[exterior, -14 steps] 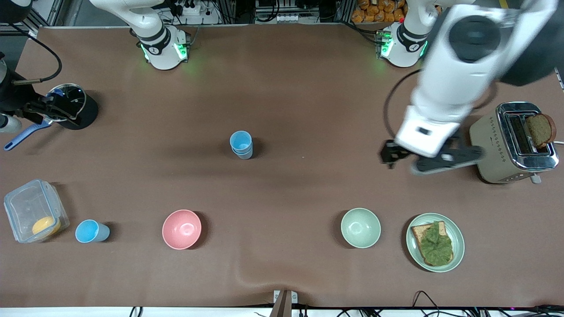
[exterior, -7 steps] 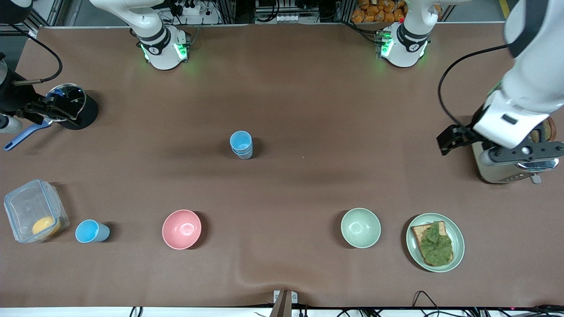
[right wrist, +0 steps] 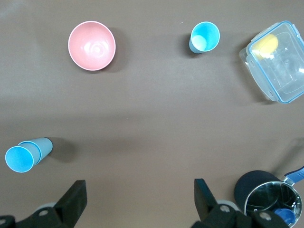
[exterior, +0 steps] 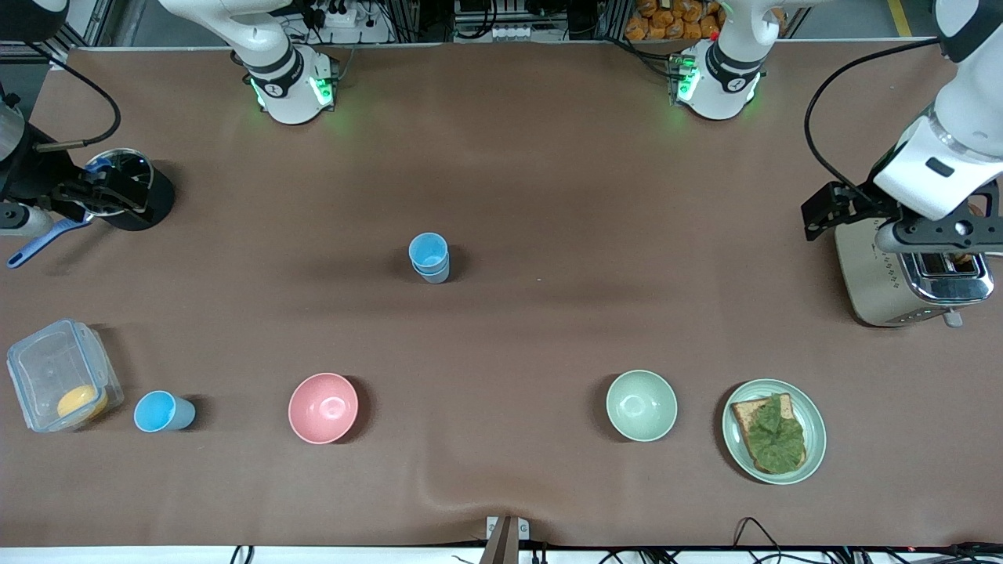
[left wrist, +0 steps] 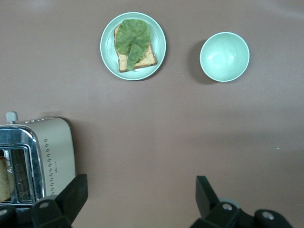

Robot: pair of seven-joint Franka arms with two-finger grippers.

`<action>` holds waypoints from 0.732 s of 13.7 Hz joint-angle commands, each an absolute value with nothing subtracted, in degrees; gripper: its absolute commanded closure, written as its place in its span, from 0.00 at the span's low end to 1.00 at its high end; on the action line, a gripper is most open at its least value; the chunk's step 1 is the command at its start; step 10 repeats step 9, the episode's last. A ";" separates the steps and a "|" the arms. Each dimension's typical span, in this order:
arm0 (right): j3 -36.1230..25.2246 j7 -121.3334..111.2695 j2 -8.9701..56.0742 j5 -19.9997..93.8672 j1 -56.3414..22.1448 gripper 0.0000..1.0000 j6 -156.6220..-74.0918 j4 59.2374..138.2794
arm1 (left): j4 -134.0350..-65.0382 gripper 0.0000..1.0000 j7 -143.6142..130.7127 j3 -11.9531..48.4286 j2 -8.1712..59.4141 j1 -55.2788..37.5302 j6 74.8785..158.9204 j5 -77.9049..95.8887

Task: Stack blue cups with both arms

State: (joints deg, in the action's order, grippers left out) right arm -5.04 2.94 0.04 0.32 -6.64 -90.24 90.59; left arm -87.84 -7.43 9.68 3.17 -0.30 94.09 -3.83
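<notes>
Two cups (exterior: 429,257) nested mid-table, apparently already stacked; third cup (exterior: 162,411) alone near the front edge beside the box (exterior: 61,384). Left gripper (left wrist: 137,202) spread wide, empty, over the toaster (exterior: 909,270). Right gripper (right wrist: 137,202) likewise agape, empty, above the pot (exterior: 129,188), probably parked clear.

Front view: high above, facing the arm bases, taking in the whole table (exterior: 548,196). Left wrist view: straight down over the toaster (left wrist: 38,156), sharing green bowl (left wrist: 224,56) and sandwich plate (left wrist: 107,47) with the front view. Right wrist view: straight down, sharing pink bowl (right wrist: 91,45), stacked cups (right wrist: 27,154) and lone cup (right wrist: 204,37).
</notes>
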 commanded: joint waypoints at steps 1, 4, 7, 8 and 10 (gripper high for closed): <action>-5.27 3.25 -0.18 -0.70 -7.12 0.00 -89.91 90.53 | -89.65 0.00 -4.13 8.70 1.23 -0.26 95.36 -2.11; -5.27 3.25 -0.26 -0.70 -7.12 0.00 -89.83 90.53 | -89.56 0.00 -4.22 8.53 1.23 -0.61 95.27 -2.28; -5.27 3.25 -0.26 -0.79 -7.12 0.00 -89.82 90.53 | -89.47 0.00 -4.31 8.26 1.14 -0.53 93.79 -1.76; -5.27 3.25 -0.26 -0.70 -7.03 0.00 -89.74 90.61 | -89.39 0.00 -4.22 8.26 1.06 -0.53 92.30 -1.32; -5.27 3.25 -0.26 -0.70 -6.94 0.00 -89.74 90.62 | -88.78 0.00 -4.22 8.26 0.88 -0.53 91.68 -1.23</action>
